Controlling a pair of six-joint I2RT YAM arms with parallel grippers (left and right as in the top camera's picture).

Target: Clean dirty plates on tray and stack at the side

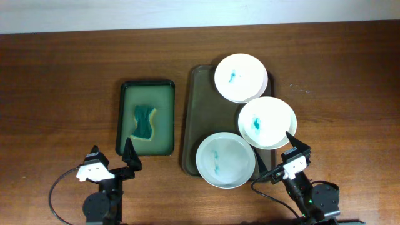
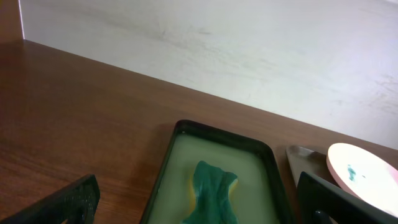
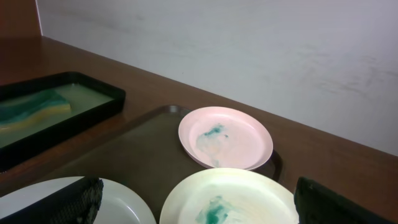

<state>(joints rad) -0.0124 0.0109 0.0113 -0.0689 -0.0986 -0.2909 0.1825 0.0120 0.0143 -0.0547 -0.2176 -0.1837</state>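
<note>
Three plates with blue-green smears lie on a dark tray [image 1: 195, 119]: a pink one [image 1: 240, 77] at the far end, a pale one [image 1: 267, 122] at the right, a white one [image 1: 226, 160] at the near end. They also show in the right wrist view as the pink plate [image 3: 225, 137], the pale plate [image 3: 229, 200] and the white plate [image 3: 127, 211]. A blue-green and yellow sponge [image 1: 144, 123] lies in a green basin [image 1: 127, 94], also in the left wrist view [image 2: 211, 190]. My left gripper [image 1: 112, 164] is open, near the basin's near edge. My right gripper [image 1: 291, 153] is open beside the tray.
The wooden table [image 1: 62, 81] ends at a pale wall behind. Cables run from both arm bases at the near edge.
</note>
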